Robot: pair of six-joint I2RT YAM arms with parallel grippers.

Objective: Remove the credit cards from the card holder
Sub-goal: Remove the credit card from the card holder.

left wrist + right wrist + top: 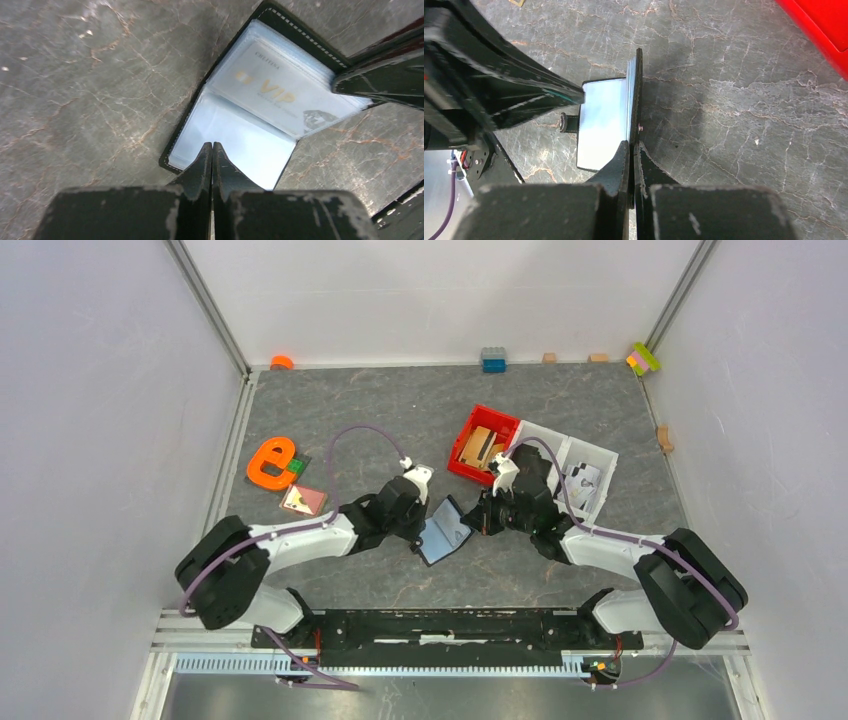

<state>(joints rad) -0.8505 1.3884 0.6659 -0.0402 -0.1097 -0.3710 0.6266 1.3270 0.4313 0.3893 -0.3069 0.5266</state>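
Note:
The black card holder (pixel 445 531) lies open at the table's middle, pale blue-grey inside. In the left wrist view a greyish-white card (pixel 280 92) marked "VIP" sits in a clear sleeve of its far flap. My left gripper (pixel 212 146) is shut, its tips moving above the near flap (pixel 240 145). My right gripper (pixel 631 145) is shut on the other flap (pixel 636 90) and holds it upright, edge-on. It also shows in the left wrist view (pixel 385 75) at that flap's corner. A pinkish-copper card (pixel 303 500) lies on the table to the left.
A red bin (pixel 470 430) with tan wooden blocks and a white bin (pixel 600 455) stand behind my right arm. An orange toy (pixel 270 462) lies at the left. Small blocks (pixel 493 360) line the back wall.

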